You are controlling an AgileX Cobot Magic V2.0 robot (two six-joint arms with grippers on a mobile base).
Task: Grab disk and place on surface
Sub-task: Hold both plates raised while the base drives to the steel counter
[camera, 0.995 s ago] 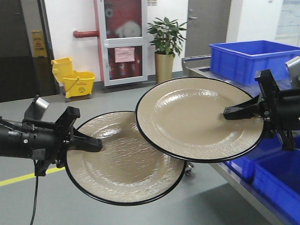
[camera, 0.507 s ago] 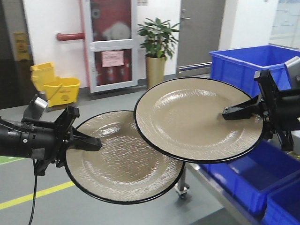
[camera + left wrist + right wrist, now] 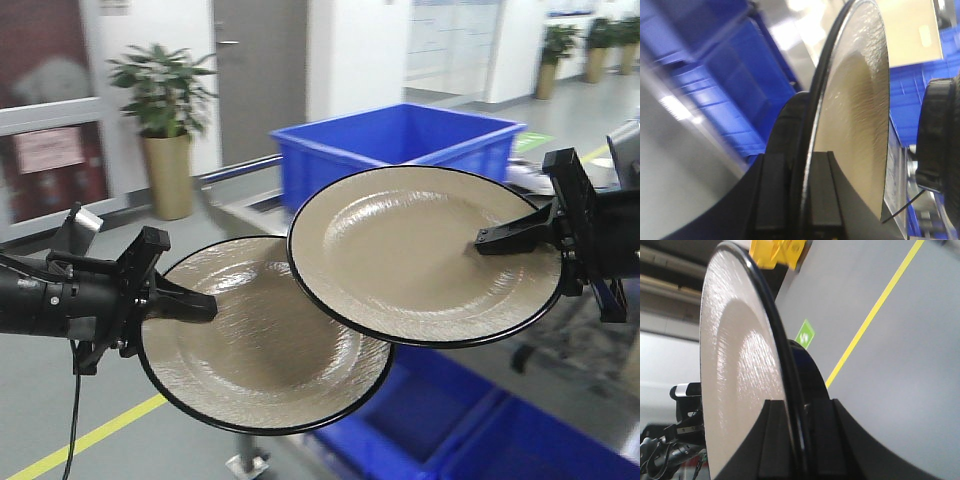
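Observation:
I hold two beige disks with black rims, one in each gripper, high above the floor. My left gripper (image 3: 196,305) is shut on the left edge of the lower disk (image 3: 260,350); in the left wrist view its fingers (image 3: 822,190) pinch the rim of that disk (image 3: 855,115). My right gripper (image 3: 500,240) is shut on the right edge of the upper disk (image 3: 420,255), which overlaps the lower one. The right wrist view shows this disk (image 3: 735,365) edge-on, clamped between the pads (image 3: 775,435). The dark glossy surface with tape lines is out of view.
A large blue crate (image 3: 400,140) stands on a steel table (image 3: 245,205) behind the disks. More blue bins (image 3: 440,430) lie below on the right. A potted plant (image 3: 165,110) stands at the back left. A yellow line (image 3: 90,435) crosses the grey floor.
The whole background has slid left: the yellow mop bucket left the view, the red door moved to the left edge, and the blue crate moved to the centre. Both disks stay gripped as before.

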